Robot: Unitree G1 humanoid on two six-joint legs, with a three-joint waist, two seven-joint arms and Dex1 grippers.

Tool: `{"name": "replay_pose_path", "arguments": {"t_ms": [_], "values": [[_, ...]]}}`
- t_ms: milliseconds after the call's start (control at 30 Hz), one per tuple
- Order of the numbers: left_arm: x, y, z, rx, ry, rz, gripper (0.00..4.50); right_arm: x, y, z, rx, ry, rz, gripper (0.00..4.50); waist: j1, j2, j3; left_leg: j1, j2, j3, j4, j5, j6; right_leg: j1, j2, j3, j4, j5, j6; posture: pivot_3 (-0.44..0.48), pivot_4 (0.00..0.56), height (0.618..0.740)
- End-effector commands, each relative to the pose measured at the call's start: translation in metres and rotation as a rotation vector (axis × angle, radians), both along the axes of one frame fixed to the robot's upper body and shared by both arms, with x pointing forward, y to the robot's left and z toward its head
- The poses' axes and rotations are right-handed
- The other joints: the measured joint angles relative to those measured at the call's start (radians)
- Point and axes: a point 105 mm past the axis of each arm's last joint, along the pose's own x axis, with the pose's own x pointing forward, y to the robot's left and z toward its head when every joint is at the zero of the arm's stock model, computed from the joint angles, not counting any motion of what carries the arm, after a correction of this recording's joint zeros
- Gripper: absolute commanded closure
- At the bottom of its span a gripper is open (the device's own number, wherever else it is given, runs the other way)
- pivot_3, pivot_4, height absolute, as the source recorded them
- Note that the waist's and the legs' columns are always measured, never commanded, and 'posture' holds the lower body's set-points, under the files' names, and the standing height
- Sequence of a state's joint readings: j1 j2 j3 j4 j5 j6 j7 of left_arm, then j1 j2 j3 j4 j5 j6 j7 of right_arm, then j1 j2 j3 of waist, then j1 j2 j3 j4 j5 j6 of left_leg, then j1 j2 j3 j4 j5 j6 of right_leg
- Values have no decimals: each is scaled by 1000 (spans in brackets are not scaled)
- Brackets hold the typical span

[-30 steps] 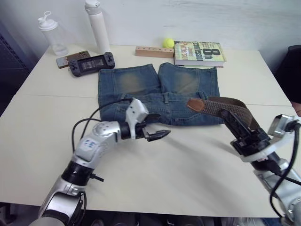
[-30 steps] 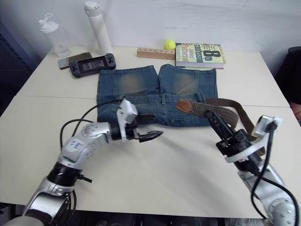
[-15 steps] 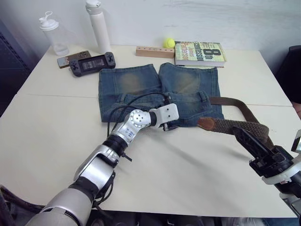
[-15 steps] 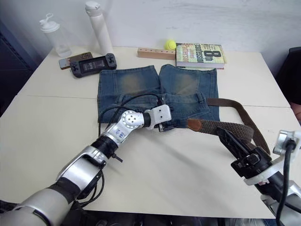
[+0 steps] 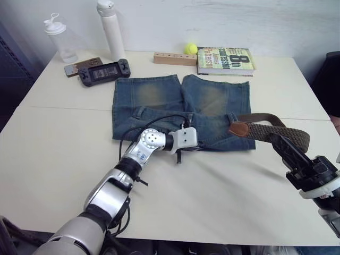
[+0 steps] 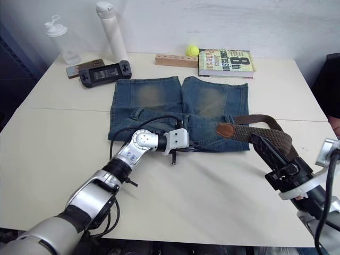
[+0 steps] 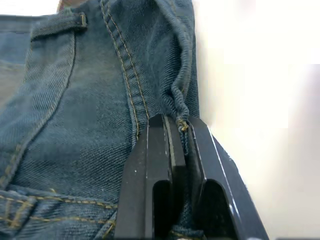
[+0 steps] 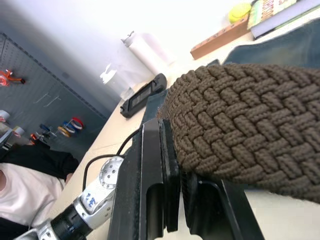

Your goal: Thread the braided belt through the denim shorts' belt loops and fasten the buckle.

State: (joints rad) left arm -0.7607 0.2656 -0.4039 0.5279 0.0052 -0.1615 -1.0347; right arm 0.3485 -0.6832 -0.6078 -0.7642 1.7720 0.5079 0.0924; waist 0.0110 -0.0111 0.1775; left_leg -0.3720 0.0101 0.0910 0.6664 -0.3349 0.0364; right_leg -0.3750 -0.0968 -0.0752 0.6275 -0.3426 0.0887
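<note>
Now L gripper (image 7: 175, 135) pinching stitched denim shorts (image 5: 159, 95) hem, woven belt (image 5: 276, 132) in R gripper (image 5: 281, 146)

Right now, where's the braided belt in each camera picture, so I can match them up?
Left eye view: braided belt at right, its tan tip on the denim shorts.
Right eye view: same place, held in the right gripper.
Left wrist view: denim fills its left and middle, clamped by the left gripper; I can't make out the belt.
Right wrist view: woven strap across the fingers.
Shared landmark: the book, also a corner in the right wrist view.
</note>
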Motion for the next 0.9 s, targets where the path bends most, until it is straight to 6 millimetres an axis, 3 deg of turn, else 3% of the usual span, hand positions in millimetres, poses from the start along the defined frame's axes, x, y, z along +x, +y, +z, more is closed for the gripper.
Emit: {"name": "replay_pose_path", "arguments": {"t_ms": [33,167,267,367,467,633,733,900], "values": [[-49,21,5,33,100,-135,4474,2,-4,5,-5,-3,-7,4500,-15,1,-1,0,1,-1,0,0,0,0,0,0,0,0,0,0,150,738],[-79,41,-4,94,141,-127,4474,7,-5,-4,-44,43,-23,4500,-9,3,0,1,0,-2,1,0,0,2,0,0,-2,0,-1,0,150,738],[-76,43,-9,82,152,-32,4474,11,-5,-14,-71,93,-37,4500,-8,3,0,2,0,-4,3,0,1,5,-1,0,-2,0,-1,0,150,738],[-71,38,-4,41,178,9,3391,12,-2,-23,-119,137,-18,4500,-10,3,-1,2,0,-4,2,0,1,5,-1,0,-3,0,-1,0,150,738],[-71,40,7,23,186,1,1995,11,-2,-27,-153,177,-6,4500,-11,3,-1,1,0,-4,2,0,1,4,-1,-1,-2,0,-1,0,150,738],[-81,61,57,-78,304,-63,34,8,-10,-30,-252,261,-5,4500,-13,3,0,1,0,-4,2,1,0,4,-1,-1,-1,0,-1,0,150,738],[-90,68,94,-151,383,-94,34,7,-20,-33,-282,317,-21,4500,-13,3,0,1,0,-4,2,1,0,4,-1,-1,-2,0,-1,0,150,738],[-79,82,115,-111,335,4,34,7,-35,-44,-294,393,-37,4500,-11,3,0,1,0,-4,2,1,0,6,0,-2,-2,0,0,0,150,738]]}}
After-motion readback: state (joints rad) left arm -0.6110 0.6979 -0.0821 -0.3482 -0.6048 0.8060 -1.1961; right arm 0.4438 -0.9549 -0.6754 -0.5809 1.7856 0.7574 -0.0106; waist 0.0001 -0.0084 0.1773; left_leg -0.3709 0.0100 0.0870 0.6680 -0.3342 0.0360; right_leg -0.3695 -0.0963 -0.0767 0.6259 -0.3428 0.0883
